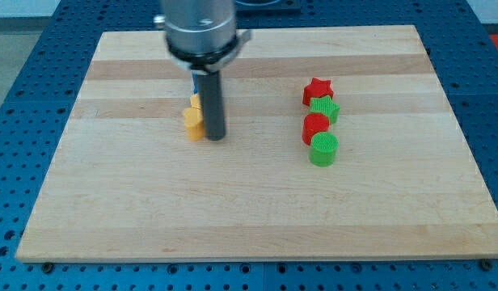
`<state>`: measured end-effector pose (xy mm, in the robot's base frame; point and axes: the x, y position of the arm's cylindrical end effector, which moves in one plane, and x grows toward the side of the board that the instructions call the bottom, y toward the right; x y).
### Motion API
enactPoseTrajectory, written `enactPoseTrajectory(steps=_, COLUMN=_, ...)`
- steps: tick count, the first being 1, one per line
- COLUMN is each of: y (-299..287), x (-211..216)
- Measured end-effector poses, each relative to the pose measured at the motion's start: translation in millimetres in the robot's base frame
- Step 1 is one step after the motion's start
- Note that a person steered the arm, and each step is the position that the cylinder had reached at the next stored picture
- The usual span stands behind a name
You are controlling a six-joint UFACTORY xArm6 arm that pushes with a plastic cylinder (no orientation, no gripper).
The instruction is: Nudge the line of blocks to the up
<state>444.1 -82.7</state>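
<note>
A line of blocks runs down the view's right of the wooden board: a red star at the top, a green star, a red block, and a green cylinder at the bottom. My rod stands at centre-left, and my tip rests on the board far to the left of that line. A yellow block touches the rod's left side. A blue block shows just behind the rod, mostly hidden.
The board lies on a blue perforated table. The arm's grey cylindrical body hangs over the board's top edge, hiding part of it.
</note>
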Motion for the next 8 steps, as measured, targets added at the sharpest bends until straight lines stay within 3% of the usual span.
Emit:
enactPoseTrajectory(steps=4, y=13.8, x=18.4)
enactPoseTrajectory(steps=8, y=-14.7, x=18.4)
